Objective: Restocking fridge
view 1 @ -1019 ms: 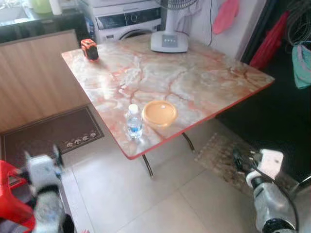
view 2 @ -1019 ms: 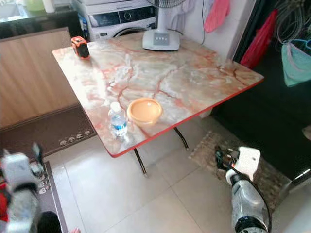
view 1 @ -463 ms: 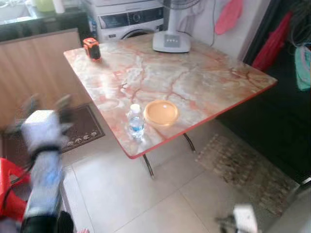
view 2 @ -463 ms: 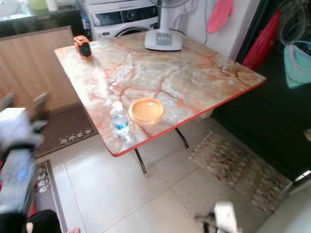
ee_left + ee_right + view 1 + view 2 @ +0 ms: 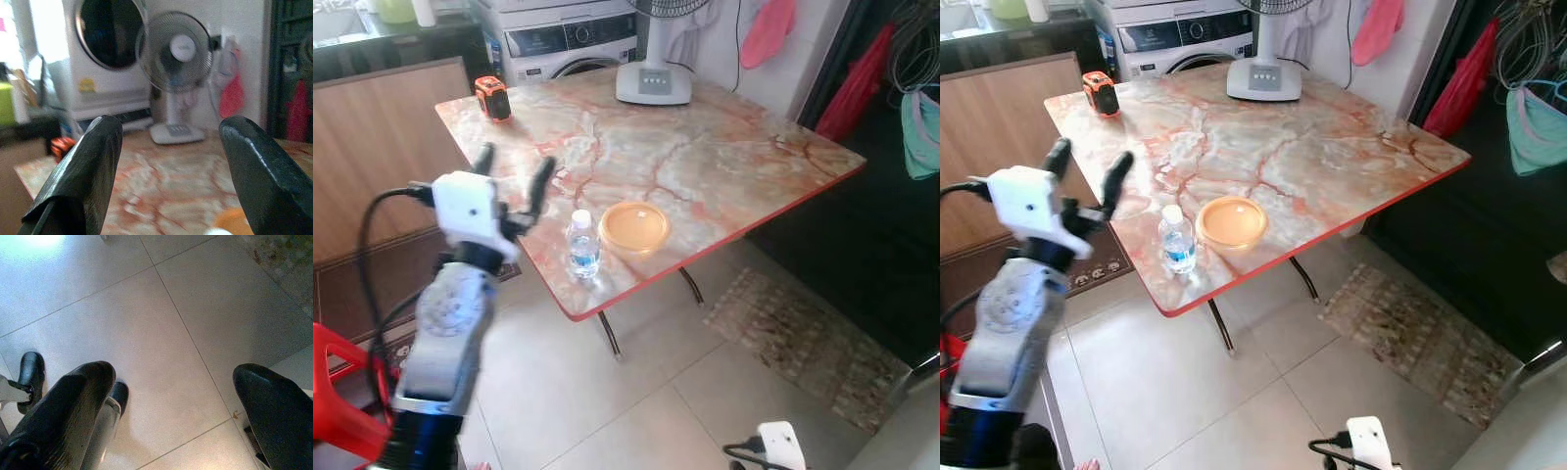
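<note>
I have the left gripper (image 5: 514,176) raised at about 9 o'clock from the small clear plastic water bottle with a white cap and blue label (image 5: 583,245) — its two black fingers (image 5: 541,183) spread wide apart, holding nothing, near the bottle but not touching it. The bottle stands upright near the front edge of the square marble-patterned table with a red rim (image 5: 724,157). Just beside it, at its 2 o'clock, sits a shallow round orange bowl (image 5: 633,227); whether the two touch I cannot tell. At the table's far left corner, roughly 11 o'clock from the bottle, is a small orange-and-black boxy device (image 5: 492,99). At 12 o'clock, on the far edge, stands the white base of a pedestal fan (image 5: 653,83), with a white front-loading washing machine (image 5: 570,39) behind it.

The right gripper (image 5: 171,396) hangs low over pale floor tiles (image 5: 146,333) — fingers parted, empty. Its white wrist housing (image 5: 780,446) shows at the lower edge of the head view. A red plastic stool (image 5: 337,397) sits at the 8 o'clock corner.
</note>
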### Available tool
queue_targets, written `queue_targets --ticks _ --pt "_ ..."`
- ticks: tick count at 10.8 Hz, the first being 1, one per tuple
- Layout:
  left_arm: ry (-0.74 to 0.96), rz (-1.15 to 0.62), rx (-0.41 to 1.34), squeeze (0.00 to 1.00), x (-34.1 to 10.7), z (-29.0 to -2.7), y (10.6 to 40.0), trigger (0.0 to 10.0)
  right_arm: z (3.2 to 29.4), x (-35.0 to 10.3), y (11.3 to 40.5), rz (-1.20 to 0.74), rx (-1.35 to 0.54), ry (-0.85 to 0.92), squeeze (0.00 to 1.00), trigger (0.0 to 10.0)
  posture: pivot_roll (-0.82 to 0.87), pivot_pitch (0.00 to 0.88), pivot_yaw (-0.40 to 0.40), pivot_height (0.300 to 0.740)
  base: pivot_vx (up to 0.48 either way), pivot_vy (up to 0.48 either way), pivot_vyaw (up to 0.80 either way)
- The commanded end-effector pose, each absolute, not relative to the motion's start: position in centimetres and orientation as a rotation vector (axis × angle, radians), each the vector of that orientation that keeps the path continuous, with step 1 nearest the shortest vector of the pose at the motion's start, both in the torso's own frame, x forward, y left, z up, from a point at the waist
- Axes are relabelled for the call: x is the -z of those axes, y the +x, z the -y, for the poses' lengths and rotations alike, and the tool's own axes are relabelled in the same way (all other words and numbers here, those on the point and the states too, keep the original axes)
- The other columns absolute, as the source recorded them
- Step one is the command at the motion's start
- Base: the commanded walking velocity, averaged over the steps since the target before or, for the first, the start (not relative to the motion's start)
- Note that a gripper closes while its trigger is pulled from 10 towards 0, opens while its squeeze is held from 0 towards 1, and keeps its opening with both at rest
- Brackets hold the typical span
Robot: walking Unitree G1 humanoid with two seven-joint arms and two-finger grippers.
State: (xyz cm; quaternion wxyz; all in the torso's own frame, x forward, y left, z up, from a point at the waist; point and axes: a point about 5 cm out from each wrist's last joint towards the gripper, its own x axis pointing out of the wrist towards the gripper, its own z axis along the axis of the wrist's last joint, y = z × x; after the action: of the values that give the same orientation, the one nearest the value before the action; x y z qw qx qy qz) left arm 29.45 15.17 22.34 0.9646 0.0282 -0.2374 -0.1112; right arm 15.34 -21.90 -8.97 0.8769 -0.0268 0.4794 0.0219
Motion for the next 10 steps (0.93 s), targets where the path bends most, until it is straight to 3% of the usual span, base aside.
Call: queue_targets --ticks 1,3,8,10 --pt "0.033 0.427 0.299 0.0 -21.6 -13.6 29.3 10.0 22.3 9.0 15.1 -1.002 -0.031 -0.066 0.0 10.0 0.06 0.0 -0.066 0.74 0.0 0.0 0.0" --pt "-0.018 0.391 0.332 0.0 -20.8 -11.8 28.7 10.0 22.7 9.0 14.8 -0.994 0.027 -0.056 0.0 10.0 0.06 0.0 -0.06 0.74 0.0 0.0 0.0" --pt "0.024 0.408 0.265 0.0 -21.6 -13.3 29.1 10.0 22.6 9.0 14.8 -0.994 0.006 -0.047 0.0 10.0 0.06 0.013 -0.066 0.74 0.0 0.0 0.0" --pt "0.04 0.4 0.284 0.0 -21.6 -12.8 29.3 10.0 22.6 9.0 14.9 -0.996 -0.009 -0.054 0.0 10.0 0.06 0.03 -0.066 0.74 0.261 0.0 0.0"
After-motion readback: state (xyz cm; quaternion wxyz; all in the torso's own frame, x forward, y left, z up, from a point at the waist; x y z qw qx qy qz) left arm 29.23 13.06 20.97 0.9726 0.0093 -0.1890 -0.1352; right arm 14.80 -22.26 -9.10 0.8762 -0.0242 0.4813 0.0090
